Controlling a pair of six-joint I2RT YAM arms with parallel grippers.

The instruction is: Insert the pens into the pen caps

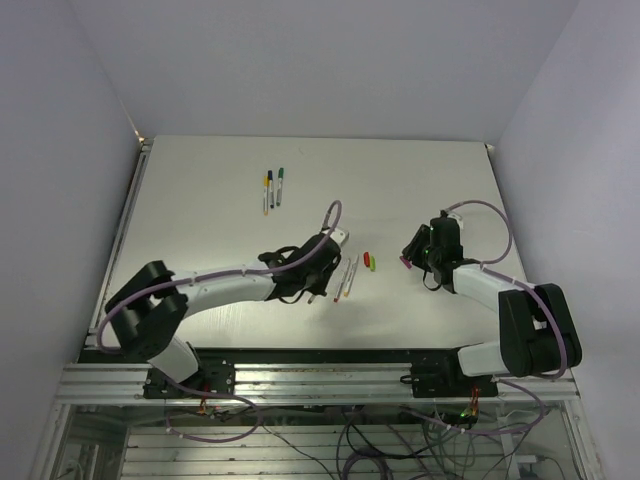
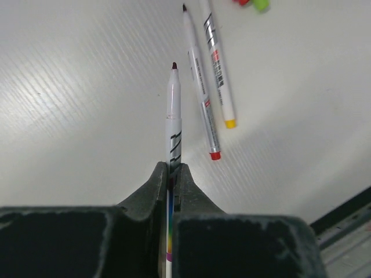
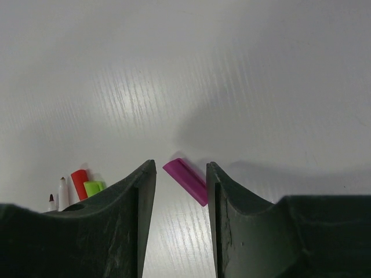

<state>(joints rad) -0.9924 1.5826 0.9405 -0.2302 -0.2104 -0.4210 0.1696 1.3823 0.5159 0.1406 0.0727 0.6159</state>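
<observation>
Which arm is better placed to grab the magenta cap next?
Right. The right claw is open, straddling the magenta cap lying on the table; the left claw is shut on a pen, farther from that cap.

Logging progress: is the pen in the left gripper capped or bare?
Bare. The pen in the left gripper shows its dark tip exposed, with no cap on it.

Your left wrist view clips the red cap (image 2: 241, 2) and green cap (image 2: 261, 4) at top. The pen (image 2: 173, 116) — its tail sits half hidden between the fingers (image 2: 149, 194).
</observation>
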